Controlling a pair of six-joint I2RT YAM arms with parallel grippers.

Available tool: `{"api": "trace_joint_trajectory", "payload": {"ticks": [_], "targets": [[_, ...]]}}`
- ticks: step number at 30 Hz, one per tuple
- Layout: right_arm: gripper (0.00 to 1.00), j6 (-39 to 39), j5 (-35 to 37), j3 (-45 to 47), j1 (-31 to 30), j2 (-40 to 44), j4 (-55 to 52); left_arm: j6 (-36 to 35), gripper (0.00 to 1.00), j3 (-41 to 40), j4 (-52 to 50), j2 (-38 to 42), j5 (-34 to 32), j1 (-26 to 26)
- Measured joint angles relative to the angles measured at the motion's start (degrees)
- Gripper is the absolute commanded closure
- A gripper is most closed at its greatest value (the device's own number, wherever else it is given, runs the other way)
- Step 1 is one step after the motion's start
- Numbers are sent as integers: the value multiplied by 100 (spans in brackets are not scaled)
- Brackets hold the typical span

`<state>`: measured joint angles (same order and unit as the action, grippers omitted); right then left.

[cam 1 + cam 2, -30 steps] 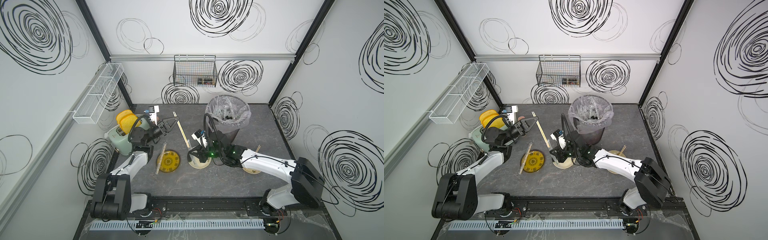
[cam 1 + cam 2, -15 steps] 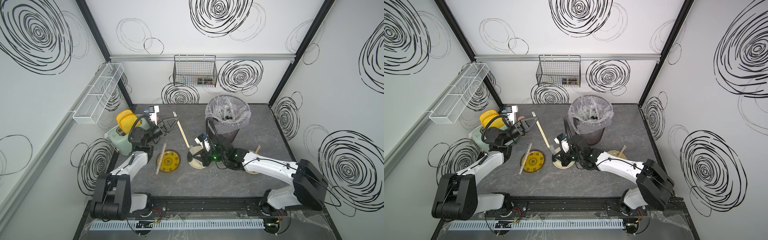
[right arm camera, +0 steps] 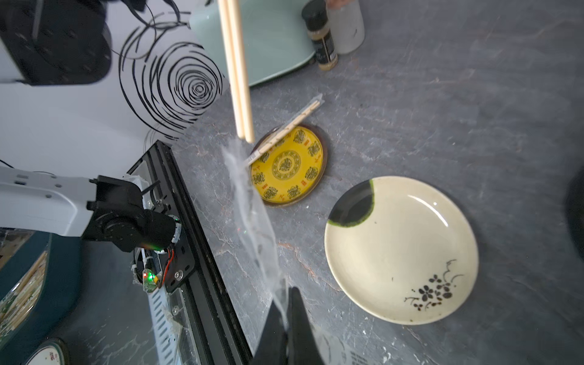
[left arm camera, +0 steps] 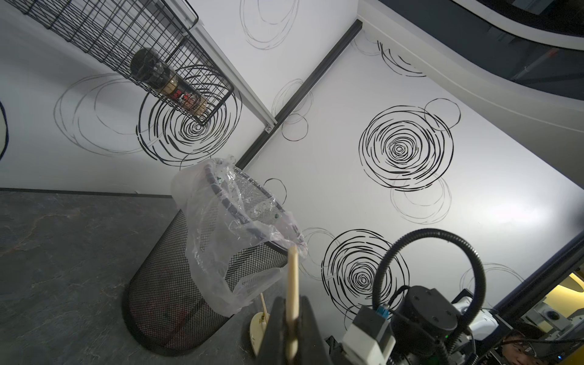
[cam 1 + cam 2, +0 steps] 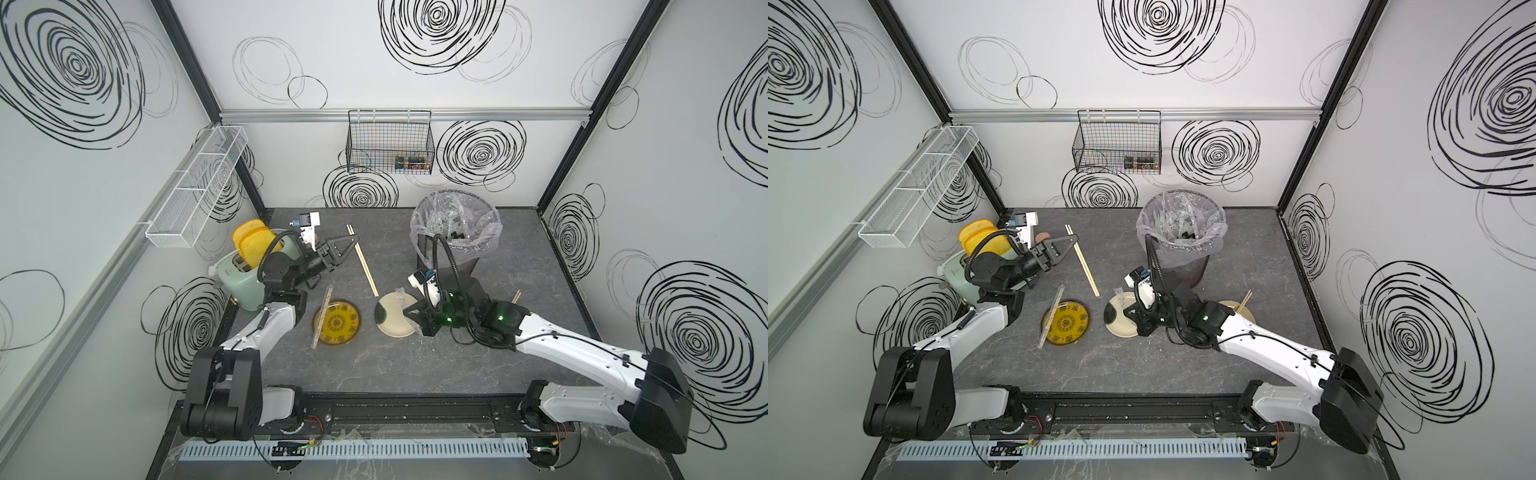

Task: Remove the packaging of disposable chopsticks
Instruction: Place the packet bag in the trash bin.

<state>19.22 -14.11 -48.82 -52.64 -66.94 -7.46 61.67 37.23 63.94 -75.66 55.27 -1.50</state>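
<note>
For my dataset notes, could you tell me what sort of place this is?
Probably a robot test booth staged as a kitchen: swirl-printed wall panels, a toaster with bread, and a lined mesh bin.

Left arm (image 5: pixel 266 328): elbow bent, wrist raised, left gripper (image 5: pixel 355 238) closed, pointing toward the right arm (image 5: pixel 582 353). Right arm: extended low and forward, right gripper (image 3: pixel 286 297) closed.

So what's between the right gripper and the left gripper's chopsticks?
The clear sleeve, pinched in the right gripper, ending just short of the chopsticks' tips; the right wrist view shows it.
</note>
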Motion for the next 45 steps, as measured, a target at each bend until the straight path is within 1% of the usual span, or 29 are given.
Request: {"api": "trace_joint_trajectory", "payload": {"ticks": [4,8,11,25,28,34,40,45], "targets": [[100,-31,249,-791,133,120,-354,-70,100,0,-114,24,0,-15],[100,-164,509,-1799,269,-22,-586,-151,100,0,-195,55,0,-50],[100,-302,660,-2358,391,-188,-638,-173,100,0,-267,76,0,-66],[100,-984,1071,-4242,1416,-1554,-1091,-308,100,4,-476,107,15,-118],[100,-1134,1281,-4725,1628,-1849,-1257,-339,100,7,-533,107,15,-138],[100,-1346,2129,-5984,1945,-2581,-1633,-369,100,7,-608,107,17,-162],[100,-1484,2614,-6426,2339,-2931,-1746,-470,100,24,-769,107,17,-197],[100,-1545,2697,-6483,2699,-3119,-1816,-529,100,81,-798,107,20,-216]]}}
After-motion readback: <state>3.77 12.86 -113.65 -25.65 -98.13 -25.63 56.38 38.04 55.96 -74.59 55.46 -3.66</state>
